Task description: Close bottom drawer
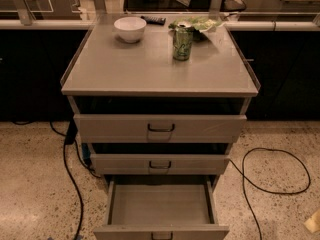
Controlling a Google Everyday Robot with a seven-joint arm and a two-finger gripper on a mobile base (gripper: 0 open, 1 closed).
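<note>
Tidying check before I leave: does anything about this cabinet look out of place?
Yes: the bottom drawer stands pulled far out, empty, while the top drawer and middle drawer sit only slightly out. The bowl and can on top stand upright. The gripper is at the lower right edge, clear of it.

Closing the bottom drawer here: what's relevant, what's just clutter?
Job:
- bottom drawer, pulled out, tray bare
- hand, only a pale tip at the lower-right edge of view

Lying about:
- white bowl
- green can
- floor cable
- middle drawer
- top drawer
</note>
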